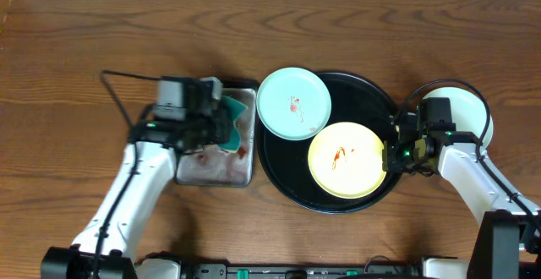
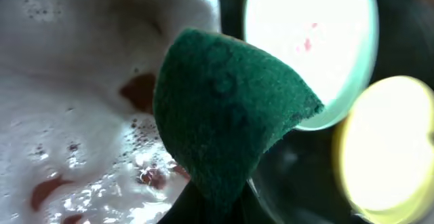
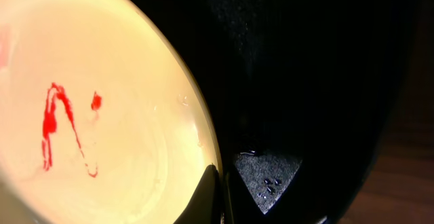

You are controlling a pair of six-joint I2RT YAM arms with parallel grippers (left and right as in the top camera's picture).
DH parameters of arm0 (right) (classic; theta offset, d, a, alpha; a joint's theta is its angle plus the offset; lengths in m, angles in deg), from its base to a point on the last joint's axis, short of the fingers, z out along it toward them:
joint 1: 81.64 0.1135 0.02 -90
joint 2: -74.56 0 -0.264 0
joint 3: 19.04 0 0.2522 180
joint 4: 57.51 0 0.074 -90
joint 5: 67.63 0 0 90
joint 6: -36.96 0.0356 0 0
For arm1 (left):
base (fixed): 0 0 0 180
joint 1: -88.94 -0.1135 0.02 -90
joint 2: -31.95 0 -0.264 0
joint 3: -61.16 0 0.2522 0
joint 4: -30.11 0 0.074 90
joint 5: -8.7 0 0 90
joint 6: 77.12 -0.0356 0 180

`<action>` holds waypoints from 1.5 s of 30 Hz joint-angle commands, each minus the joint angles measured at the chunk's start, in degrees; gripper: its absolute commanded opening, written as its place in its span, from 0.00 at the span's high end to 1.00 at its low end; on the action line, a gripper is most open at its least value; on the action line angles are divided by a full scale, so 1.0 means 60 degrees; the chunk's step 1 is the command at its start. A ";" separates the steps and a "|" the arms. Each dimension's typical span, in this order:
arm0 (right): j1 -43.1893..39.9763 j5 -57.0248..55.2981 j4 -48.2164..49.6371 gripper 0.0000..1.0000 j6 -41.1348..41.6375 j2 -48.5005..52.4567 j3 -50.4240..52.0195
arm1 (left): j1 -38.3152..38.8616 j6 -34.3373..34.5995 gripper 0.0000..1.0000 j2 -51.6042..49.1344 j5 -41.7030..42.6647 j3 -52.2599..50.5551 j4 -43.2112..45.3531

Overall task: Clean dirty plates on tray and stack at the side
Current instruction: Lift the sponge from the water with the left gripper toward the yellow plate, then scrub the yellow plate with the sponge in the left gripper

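The black tray (image 1: 372, 101) holds a yellow plate (image 1: 347, 159) with a red smear. A pale-blue plate (image 1: 293, 101) with a red smear overlaps the tray's upper-left rim. Another pale plate (image 1: 470, 114) lies on the table to the right, partly under my right arm. My right gripper (image 1: 390, 156) is shut on the yellow plate's right rim; the right wrist view shows a finger (image 3: 220, 198) over the rim of the yellow plate (image 3: 102, 115), with the black tray (image 3: 305, 61) beside it. My left gripper (image 1: 221, 120) is shut on a green sponge (image 2: 230, 115) above the grey metal tray.
The rectangular grey metal tray (image 1: 199, 167) left of the black tray holds foamy water with red sauce traces (image 2: 68, 115). The left wrist view also shows the pale-blue plate (image 2: 312, 41) and the yellow plate (image 2: 386, 149). Wooden table lies all round.
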 commanded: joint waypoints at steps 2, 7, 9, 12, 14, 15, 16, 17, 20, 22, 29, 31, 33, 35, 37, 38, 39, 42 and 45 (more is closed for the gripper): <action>0.0153 0.0142 0.0055 0.99 0.0062 0.0026 0.0025 | 0.1242 0.0393 0.92 0.0036 -0.2506 0.0004 0.0025; 0.0157 0.0149 0.0029 0.99 0.0066 0.0026 0.0025 | 0.2608 0.0896 0.93 -0.0004 -0.2335 0.0495 -0.0022; 0.0157 0.0149 0.0015 0.99 0.0066 0.0026 0.0025 | 0.3082 0.1184 0.93 -0.0113 -0.2320 0.0783 -0.0029; 0.0157 0.0149 0.0015 0.99 0.0066 0.0026 0.0029 | 0.3701 0.1574 0.93 -0.0521 -0.2076 0.1381 -0.0051; 0.0157 0.0149 0.0018 0.99 0.0066 0.0026 0.0029 | 0.4054 0.1676 0.93 -0.1038 -0.1639 0.1942 -0.0069; 0.0157 0.0149 0.0015 0.99 0.0066 0.0026 0.0029 | 0.4299 0.1825 0.93 -0.1552 -0.1388 0.2459 -0.0135; 0.0157 0.0149 0.0015 0.99 0.0066 0.0026 0.0029 | 0.4444 0.1938 0.93 -0.1905 -0.1198 0.2805 -0.0189; 0.0157 0.0153 0.0011 0.99 0.0066 0.0026 0.0029 | 0.4575 0.1996 0.93 -0.2226 -0.0969 0.3111 -0.0197; 0.0157 0.0153 -0.0025 0.99 0.0066 0.0026 0.0029 | 0.5045 0.2033 0.93 -0.3224 -0.0164 0.3927 -0.0109; 0.0157 0.0153 -0.0066 0.99 0.0066 0.0026 0.0029 | 0.5395 0.2371 0.93 -0.3814 -0.0066 0.4207 0.0073; 0.0157 0.0149 -0.0142 0.99 0.0062 0.0026 0.0029 | 0.6492 0.2849 0.92 -0.5020 -0.0076 0.4222 0.1013; 0.0157 0.0149 -0.0142 0.99 0.0066 0.0026 0.0029 | 0.6692 0.2845 0.92 -0.5362 -0.0153 0.4222 0.1264; 0.0157 0.0149 -0.0142 0.99 0.0062 0.0026 0.0029 | 0.6805 0.2852 0.92 -0.5708 -0.0193 0.4222 0.1475; 0.0157 0.0149 -0.0146 0.99 0.0062 0.0026 0.0029 | 0.6834 0.2849 0.93 -0.6018 -0.0211 0.4218 0.1563; 0.0157 0.0149 -0.0168 0.99 0.0062 0.0026 0.0029 | 0.6816 0.2841 0.92 -0.6266 -0.0412 0.4222 0.1406; 0.0157 0.0149 -0.0175 0.99 0.0062 0.0026 0.0029 | 0.6794 0.2834 0.93 -0.6320 -0.0758 0.4222 0.1180; 0.0157 0.0146 -0.0178 0.99 0.0062 0.0026 0.0029 | 0.6757 0.2834 0.92 -0.6357 -0.1213 0.4222 0.0903; 0.0157 0.0146 -0.0175 0.99 0.0062 0.0026 0.0029 | 0.6586 0.2790 0.92 -0.6346 -0.2561 0.4222 0.0058; 0.0157 0.0149 -0.0178 0.99 0.0062 0.0026 0.0029 | 0.6328 0.2608 0.92 -0.6266 -0.2932 0.4222 -0.0492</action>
